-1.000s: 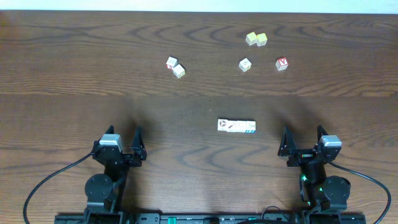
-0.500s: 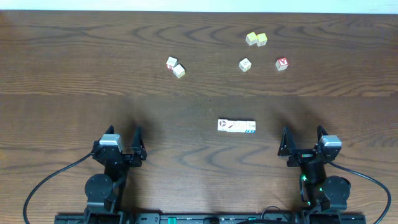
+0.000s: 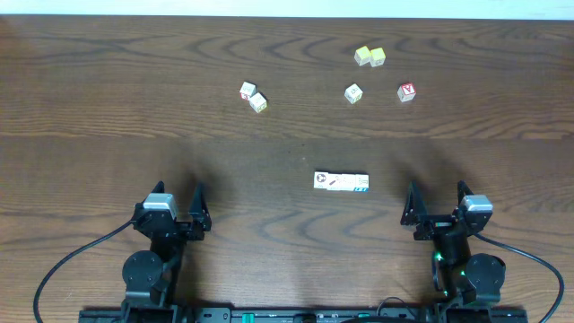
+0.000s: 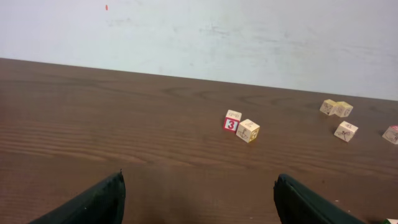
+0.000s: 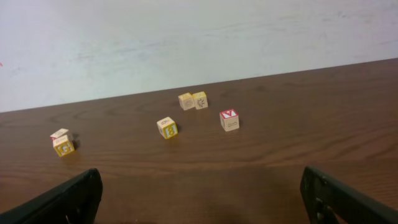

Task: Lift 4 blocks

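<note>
A short row of cream-white blocks point(image 3: 342, 182) with faint black and teal marks lies end to end on the table, showing fully only in the overhead view. It sits forward of and between my two grippers, nearer the right one. My left gripper point(image 3: 175, 199) point(image 4: 199, 177) rests at the near left, open and holding nothing. The right gripper point(image 3: 438, 199) point(image 5: 200, 174) rests at the near right with its jaws wide apart and bare wood between them. Neither touches any block.
Loose cubes lie farther back: a touching pair point(image 3: 253, 96) point(image 4: 240, 126) at the left, a single cube point(image 3: 353, 93) point(image 5: 167, 127), a red-V cube point(image 3: 407, 91) point(image 5: 229, 119), and two yellow-tinted cubes point(image 3: 369, 56) point(image 5: 193, 101) at the far back. A white wall rises behind the table's far edge.
</note>
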`<state>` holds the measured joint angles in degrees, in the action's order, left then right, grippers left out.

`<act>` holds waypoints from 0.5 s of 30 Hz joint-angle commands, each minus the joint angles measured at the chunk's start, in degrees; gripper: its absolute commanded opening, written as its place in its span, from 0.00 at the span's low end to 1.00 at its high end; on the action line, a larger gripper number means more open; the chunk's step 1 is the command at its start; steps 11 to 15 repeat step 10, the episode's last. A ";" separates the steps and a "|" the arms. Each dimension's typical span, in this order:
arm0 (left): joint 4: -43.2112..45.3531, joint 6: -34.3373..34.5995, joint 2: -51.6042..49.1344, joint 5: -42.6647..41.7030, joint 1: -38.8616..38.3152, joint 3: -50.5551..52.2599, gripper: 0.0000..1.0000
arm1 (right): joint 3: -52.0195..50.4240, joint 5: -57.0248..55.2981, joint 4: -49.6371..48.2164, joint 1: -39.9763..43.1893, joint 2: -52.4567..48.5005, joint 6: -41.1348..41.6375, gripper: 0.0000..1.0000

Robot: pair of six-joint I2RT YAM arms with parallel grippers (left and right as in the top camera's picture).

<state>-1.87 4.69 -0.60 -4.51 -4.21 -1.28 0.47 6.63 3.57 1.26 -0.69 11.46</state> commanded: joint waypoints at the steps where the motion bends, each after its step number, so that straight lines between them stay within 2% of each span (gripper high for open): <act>1: -1.90 0.52 0.37 0.07 0.28 1.05 0.77 | -0.15 -0.13 0.13 0.48 0.31 -0.85 0.99; 15: -1.90 0.52 0.37 0.07 0.28 1.05 0.77 | -0.17 -0.13 0.13 0.48 0.31 -0.83 0.99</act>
